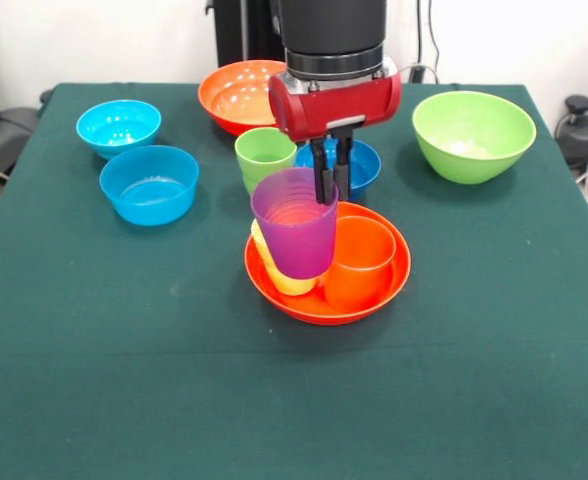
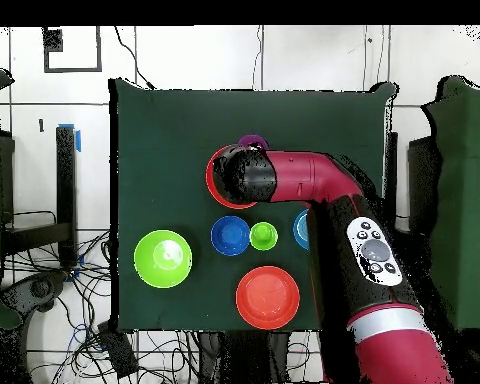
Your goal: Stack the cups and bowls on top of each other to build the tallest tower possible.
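Note:
My gripper (image 1: 331, 188) is shut on the rim of the purple cup (image 1: 294, 224) and holds it upright over the left part of a large orange bowl (image 1: 374, 300). In that bowl the yellow cup (image 1: 277, 272) lies on its side, partly behind the purple cup, and the orange cup (image 1: 360, 260) stands upright. The green cup (image 1: 265, 154) stands just behind, next to the small dark blue bowl (image 1: 364, 165). In the overhead view the arm covers most of this bowl (image 2: 210, 176); the purple cup (image 2: 251, 141) shows at its edge.
Two light blue bowls (image 1: 119, 124) (image 1: 149, 184) sit at the left. A second large orange bowl (image 1: 236, 95) is at the back. The lime green bowl (image 1: 473, 134) is at the right. The table is covered with a dark green cloth (image 1: 124, 380).

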You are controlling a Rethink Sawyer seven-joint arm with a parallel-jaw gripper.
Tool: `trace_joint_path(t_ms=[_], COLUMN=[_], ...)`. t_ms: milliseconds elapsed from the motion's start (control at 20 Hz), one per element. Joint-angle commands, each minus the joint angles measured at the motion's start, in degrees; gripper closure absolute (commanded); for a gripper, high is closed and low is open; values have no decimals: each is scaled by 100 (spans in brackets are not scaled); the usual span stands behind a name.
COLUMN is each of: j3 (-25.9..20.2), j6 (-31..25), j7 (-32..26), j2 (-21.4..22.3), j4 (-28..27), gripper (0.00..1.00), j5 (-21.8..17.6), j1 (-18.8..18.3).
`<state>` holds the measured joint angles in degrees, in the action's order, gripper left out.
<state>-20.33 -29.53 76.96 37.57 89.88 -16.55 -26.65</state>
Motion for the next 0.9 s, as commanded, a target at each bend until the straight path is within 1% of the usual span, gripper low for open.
trace_joint_path(t_ms=[50, 500, 900], j3=[-119, -121, -119], j6=[449, 408, 450], j7=[697, 579, 521], j2=[-452, -588, -613], j4=[184, 50, 57], gripper=[100, 100, 100], j5=[-18, -32, -57], j1=[-34, -10, -27])
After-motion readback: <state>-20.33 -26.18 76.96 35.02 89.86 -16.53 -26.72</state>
